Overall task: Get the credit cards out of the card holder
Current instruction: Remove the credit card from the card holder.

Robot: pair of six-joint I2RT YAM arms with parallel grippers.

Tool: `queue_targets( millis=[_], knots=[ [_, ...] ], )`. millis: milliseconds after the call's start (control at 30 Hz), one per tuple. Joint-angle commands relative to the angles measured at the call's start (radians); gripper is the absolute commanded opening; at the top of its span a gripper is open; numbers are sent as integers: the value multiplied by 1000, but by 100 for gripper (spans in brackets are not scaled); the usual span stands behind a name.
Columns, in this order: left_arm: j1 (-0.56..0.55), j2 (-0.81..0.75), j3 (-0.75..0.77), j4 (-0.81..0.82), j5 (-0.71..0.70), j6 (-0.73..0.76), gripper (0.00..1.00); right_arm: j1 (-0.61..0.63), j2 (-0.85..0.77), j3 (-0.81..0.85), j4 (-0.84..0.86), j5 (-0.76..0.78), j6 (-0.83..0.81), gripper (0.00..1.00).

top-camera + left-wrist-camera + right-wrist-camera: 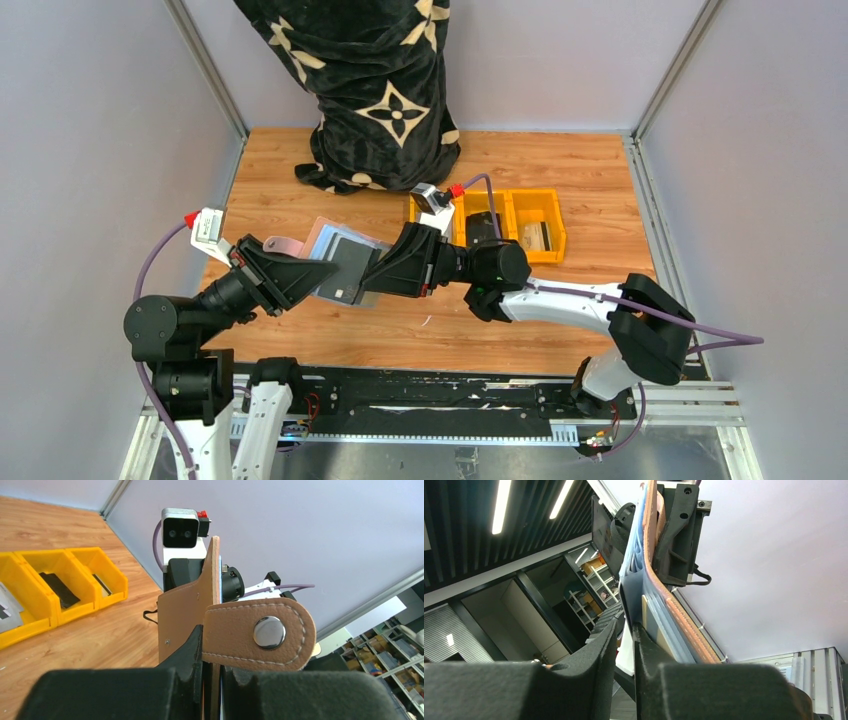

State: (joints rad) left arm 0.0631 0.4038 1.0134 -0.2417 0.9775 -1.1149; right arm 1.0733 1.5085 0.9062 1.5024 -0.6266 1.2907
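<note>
The job looks well under way, with some cards already in the yellow bin: the pale blue, grey and tan plastic credit cards (634, 560) sit fanned in the pockets of the small brown leather-like folding card holder (182, 615), and none shows lying loose on the wooden counter (500, 330). The card holder hangs in the air between the two arms, a little toward 9 o'clock of the counter's middle, well apart from the yellow three-compartment plastic bin (530, 193) out at 1 o'clock. The left tool (212, 665) is clenched on the card holder's leather, just below the rounded strap with the metal stud (270, 631). The right tool (626, 635) stands with its jaws narrowly apart at the cards' free edges, one dark card edge running down into the gap; whether it pinches that card I cannot tell. Seen from above, the card holder's long axis appears to run from 9 o'clock to 3 o'clock, the strap end toward the left tool and the card-bearing open end toward the right tool. The cards still in the holder are yet to be drawn out.
</note>
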Motion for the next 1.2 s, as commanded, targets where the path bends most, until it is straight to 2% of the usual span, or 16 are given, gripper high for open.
queue_targets(
  millis=[0,167,400,567,933,1167],
  knots=[
    [0,-2,-8,-4,0,7,6,14,-4,39,88,2,13,18],
    [0,-3,-6,-11,0,15,7,16,-4,44,92,0,21,0],
    [0,1,-3,-11,-2,15,16,13,-18,8,88,24,11,0],
    [0,6,18,-13,-2,11,19,11,-26,-42,56,29,-12,0],
    [0,4,20,-24,-6,26,20,10,-76,-79,-17,38,-80,0],
    [0,6,32,-33,-18,42,11,10,-93,-110,-26,50,-91,0]
  ],
)
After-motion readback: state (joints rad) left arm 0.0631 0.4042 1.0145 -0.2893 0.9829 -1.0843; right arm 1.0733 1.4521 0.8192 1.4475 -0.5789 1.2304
